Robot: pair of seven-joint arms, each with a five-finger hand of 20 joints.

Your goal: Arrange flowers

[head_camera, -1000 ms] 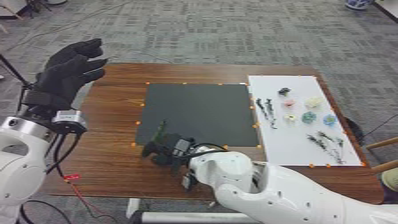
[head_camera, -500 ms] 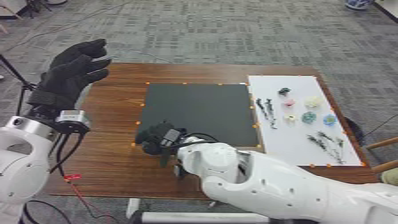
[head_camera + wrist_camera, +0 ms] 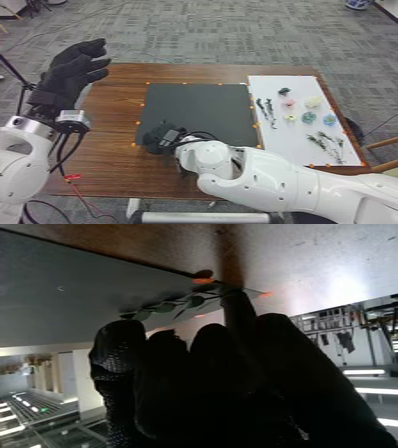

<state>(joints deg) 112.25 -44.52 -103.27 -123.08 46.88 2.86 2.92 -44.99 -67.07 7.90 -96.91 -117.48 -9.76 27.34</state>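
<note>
Greenery placement, this was! The black-gloved right hand was right by the slender green leafy sprig near the edge of the dark rectangular mat, grip impossible to tell; settling it came next, while the flat white sheet bore pastel flower heads, and the black-gloved left hand hung open

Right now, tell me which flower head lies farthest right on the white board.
The blue flower head; the teal one beside it and the others all lie farther left.

Flowers — on white sheet.
</note>
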